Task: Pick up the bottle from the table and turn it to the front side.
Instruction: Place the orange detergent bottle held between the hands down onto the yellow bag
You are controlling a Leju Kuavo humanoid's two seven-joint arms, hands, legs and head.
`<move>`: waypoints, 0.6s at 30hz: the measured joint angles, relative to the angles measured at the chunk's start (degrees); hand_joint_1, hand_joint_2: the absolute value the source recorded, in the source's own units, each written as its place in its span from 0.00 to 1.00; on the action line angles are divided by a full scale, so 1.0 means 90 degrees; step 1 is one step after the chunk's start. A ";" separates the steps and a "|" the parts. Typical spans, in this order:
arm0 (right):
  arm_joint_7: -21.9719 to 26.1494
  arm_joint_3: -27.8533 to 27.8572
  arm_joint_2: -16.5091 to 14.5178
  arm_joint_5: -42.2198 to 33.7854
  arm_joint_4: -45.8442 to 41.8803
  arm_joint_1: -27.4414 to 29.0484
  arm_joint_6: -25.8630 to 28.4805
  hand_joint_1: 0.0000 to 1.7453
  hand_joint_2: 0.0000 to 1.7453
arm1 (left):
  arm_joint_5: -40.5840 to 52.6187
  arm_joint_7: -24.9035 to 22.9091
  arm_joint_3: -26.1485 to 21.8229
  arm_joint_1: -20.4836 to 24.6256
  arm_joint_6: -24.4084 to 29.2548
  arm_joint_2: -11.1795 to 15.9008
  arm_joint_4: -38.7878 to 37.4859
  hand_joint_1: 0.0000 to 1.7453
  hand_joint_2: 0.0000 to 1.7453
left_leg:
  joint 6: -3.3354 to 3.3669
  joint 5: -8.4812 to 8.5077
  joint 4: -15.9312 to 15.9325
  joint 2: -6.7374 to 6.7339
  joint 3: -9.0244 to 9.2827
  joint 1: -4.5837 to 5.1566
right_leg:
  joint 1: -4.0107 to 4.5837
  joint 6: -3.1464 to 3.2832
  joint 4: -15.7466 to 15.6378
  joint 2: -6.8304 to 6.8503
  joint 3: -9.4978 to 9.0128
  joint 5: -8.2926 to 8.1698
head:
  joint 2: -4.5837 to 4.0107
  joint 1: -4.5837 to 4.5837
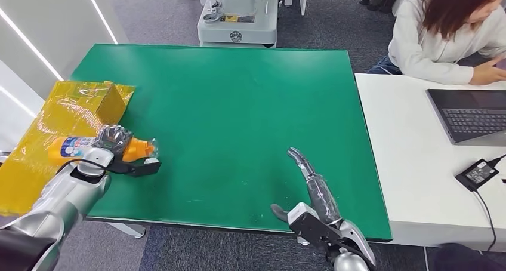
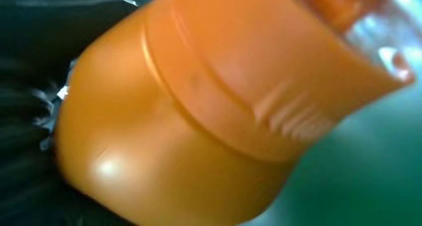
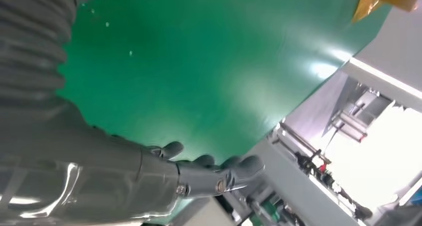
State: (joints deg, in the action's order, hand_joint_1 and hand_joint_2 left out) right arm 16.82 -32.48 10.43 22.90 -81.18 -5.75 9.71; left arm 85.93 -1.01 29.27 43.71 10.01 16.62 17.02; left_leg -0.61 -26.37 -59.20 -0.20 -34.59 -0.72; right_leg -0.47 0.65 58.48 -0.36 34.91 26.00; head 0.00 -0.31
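**Left hand grips the orange bottle at the table's left edge; right hand lies open and empty**

From the head view, the left hand point(image 1: 111, 141) is wrapped around an orange bottle point(image 1: 136, 148) lying roughly on its side, cap end pointing toward the middle of the green table point(image 1: 238, 104). The bottle sits over the table's left margin, just beside a yellow film-wrapped cardboard box point(image 1: 65, 122), and a blue and white label shows on the part nearest the box. Whether the bottle touches the table cannot be told from here.

The left wrist view adds the close surface: the bottle point(image 2: 164, 136) is smooth, glossy orange plastic with a rounded shoulder, a raised ridge circling it and a bright glint. The picture is blurred, so finer detail is lost.

The right hand point(image 1: 316, 196) rests near the table's front edge, fingers close together and slightly bent, only the thumb apart, holding nothing. In the right wrist view that hand point(image 3: 164, 178) shows a grey ribbed cover and dark jointed fingers point(image 3: 234, 169) over the matte green surface.

Off to the right, a white desk point(image 1: 406, 163) carries a laptop point(image 1: 471, 113) and a black power adapter point(image 1: 477, 174); a person in a white top point(image 1: 438, 38) sits behind it.
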 joint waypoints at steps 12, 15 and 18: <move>-0.0054 -0.0002 -0.0007 0.0145 -0.0375 0.0208 -0.0174 0.00 1.00 | 0.0025 0.0292 0.0000 -0.0119 0.0090 0.0252 -0.0026 0.50 1.00 | -0.0002 -0.0001 0.0003 0.0016 0.0015 0.0001 | 0.0000 0.0004 0.0002 0.0020 -0.0019 0.0004 | 0.0000 0.0001; -0.0067 -0.0002 -0.0007 0.0210 -0.0442 0.0232 -0.0195 0.00 1.00 | 0.0021 0.0335 0.0000 -0.0143 0.0321 0.0242 -0.0026 0.00 1.00 | -0.0002 0.0000 0.0003 0.0017 0.0015 0.0001 | 0.0000 0.0004 0.0002 0.0021 -0.0018 0.0004 | 0.0000 0.0001; -0.0097 -0.0001 -0.0008 0.0227 -0.0472 0.0236 -0.0203 0.00 1.00 | 0.0003 0.0445 0.0000 -0.0203 0.0725 0.0196 -0.0026 0.00 1.00 | -0.0002 0.0000 0.0002 0.0020 0.0014 0.0001 | 0.0000 0.0004 0.0002 0.0024 -0.0018 0.0004 | 0.0000 0.0001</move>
State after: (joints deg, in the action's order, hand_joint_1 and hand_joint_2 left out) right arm 15.95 -32.49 10.35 24.94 -85.43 -3.62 7.88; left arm 85.96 3.00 29.27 41.89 16.54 18.39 16.79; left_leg -0.62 -26.37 -59.17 -0.02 -34.47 -0.71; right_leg -0.46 0.69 58.50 -0.14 34.75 26.04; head 0.00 -0.31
